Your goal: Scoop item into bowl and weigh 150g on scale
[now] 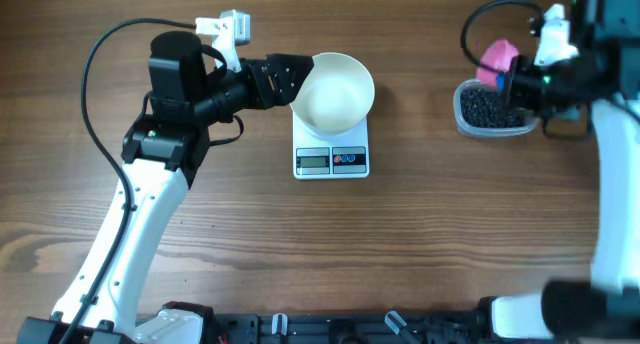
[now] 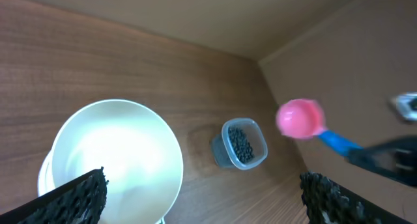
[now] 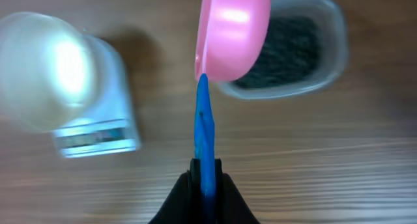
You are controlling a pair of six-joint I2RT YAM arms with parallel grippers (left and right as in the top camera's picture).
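From overhead I look straight down on the whole table [image 1: 430, 244], from well above. My left wrist view sits close over the bowl [image 2: 117, 152], facing across to the tub [image 2: 220, 154]. My right wrist view looks down along the scoop [image 3: 231, 32]; all three share bowl and tub.

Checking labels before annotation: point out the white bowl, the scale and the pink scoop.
white bowl [image 1: 335, 89]: overhead view, bare inside of the bowl.
scale [image 1: 313, 161]: overhead view, grey display on its front edge.
pink scoop [image 3: 233, 32]: right wrist view, pink cup above the blue handle.
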